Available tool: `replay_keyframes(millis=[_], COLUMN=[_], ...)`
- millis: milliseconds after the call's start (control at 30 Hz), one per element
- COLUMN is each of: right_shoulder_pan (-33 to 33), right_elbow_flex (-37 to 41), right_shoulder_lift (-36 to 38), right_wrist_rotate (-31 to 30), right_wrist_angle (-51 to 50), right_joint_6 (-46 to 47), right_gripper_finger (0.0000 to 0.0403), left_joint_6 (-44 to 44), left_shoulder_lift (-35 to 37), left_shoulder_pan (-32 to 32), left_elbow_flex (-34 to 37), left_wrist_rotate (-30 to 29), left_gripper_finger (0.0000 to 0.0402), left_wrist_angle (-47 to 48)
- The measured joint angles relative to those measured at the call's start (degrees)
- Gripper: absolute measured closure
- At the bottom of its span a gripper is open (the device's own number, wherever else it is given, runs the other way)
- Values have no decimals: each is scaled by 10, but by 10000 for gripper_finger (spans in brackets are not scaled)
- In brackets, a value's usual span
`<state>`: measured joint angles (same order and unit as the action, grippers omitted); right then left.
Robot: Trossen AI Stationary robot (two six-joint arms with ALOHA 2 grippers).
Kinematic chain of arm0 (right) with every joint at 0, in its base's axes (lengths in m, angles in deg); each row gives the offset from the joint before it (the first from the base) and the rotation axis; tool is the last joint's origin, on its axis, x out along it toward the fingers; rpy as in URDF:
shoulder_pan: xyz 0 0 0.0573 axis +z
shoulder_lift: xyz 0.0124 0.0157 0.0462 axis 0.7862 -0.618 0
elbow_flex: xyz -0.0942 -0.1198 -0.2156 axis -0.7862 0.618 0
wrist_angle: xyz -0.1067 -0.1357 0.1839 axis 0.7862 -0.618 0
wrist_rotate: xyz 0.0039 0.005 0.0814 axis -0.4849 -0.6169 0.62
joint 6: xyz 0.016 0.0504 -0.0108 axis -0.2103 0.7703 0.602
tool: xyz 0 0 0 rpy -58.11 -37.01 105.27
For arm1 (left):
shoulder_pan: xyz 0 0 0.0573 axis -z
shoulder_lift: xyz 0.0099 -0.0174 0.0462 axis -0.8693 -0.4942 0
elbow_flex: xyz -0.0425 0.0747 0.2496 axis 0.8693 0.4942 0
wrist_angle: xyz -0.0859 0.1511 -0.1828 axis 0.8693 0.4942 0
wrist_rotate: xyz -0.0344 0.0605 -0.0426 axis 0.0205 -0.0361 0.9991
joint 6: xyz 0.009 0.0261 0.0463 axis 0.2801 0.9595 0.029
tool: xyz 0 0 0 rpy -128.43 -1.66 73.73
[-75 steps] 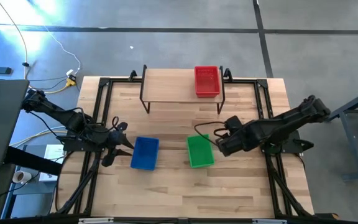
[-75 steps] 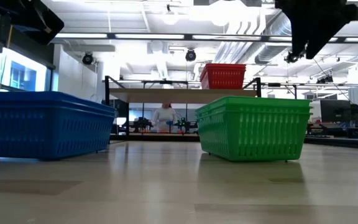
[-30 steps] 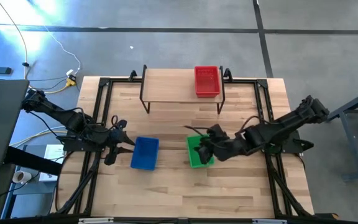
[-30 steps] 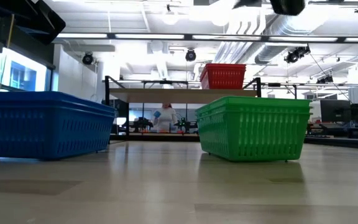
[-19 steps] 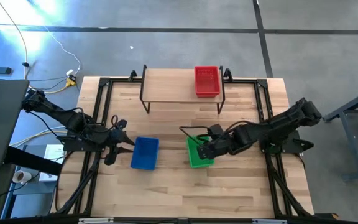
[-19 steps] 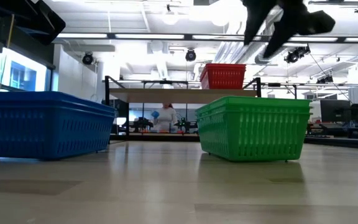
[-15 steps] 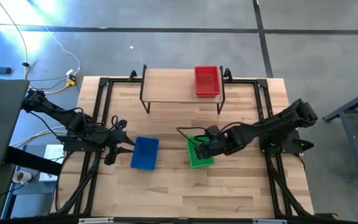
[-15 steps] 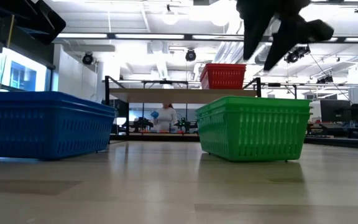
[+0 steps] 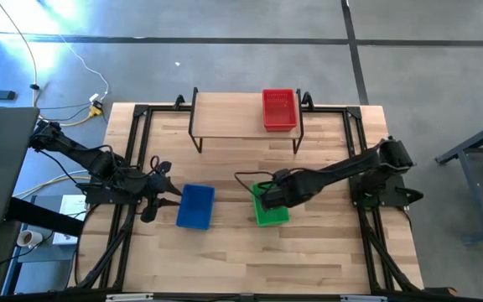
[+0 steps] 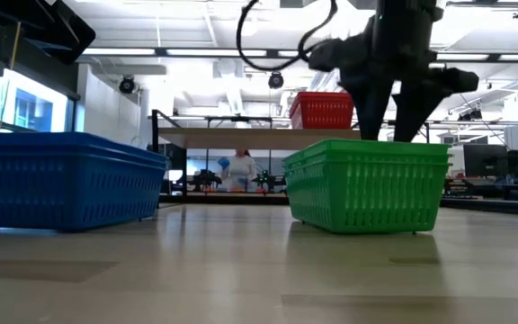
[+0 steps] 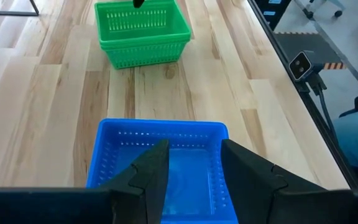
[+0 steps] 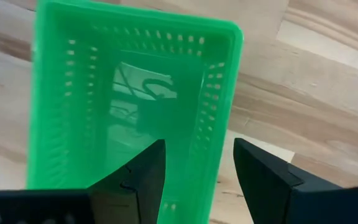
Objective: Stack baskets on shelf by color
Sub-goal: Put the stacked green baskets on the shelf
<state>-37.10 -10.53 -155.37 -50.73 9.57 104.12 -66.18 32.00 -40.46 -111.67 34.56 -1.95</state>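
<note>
Right end effector point(image 9: 268, 198) fingers apart, straddling green basket point(image 9: 270, 208) wall, seemingly untouched, left end effector point(image 9: 168, 195) parted beside blue basket point(image 9: 195, 206)

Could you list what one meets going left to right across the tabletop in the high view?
Left hand → blue basket → green basket, with the right hand open over it.

- Bright, even overhead light; ceiling strip lamps point(image 10: 178, 51) glare.
- Sheen streaks the floor point(image 9: 57, 25).
- The green basket point(image 12: 135, 118) floor mirrors the arm.
</note>
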Motion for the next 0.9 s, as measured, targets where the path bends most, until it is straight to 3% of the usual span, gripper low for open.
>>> replay_keyframes(millis=[433, 567, 800, 900], right_shoulder_pan=[-1, -1, -1, -2], right_elbow_flex=[0, 0, 0, 0], right_shoulder_lift=[-69, -71, -71, -70], right_wrist_rotate=[32, 34, 28, 24], right_wrist_angle=[-2, 0, 2, 2], right_joint_6=[9, 9, -7, -13], right_gripper_finger=[235, 275, 385, 391], left_joint_6=[0, 0, 0, 0], left_shoulder_lift=[0, 0, 0, 0], left_shoulder_pan=[0, 0, 0, 0], left_elbow_flex=[0, 0, 0, 0], left_wrist_rotate=[0, 0, 0, 0], left_gripper_finger=[266, 266, 266, 266], left_wrist_angle=[0, 0, 0, 0])
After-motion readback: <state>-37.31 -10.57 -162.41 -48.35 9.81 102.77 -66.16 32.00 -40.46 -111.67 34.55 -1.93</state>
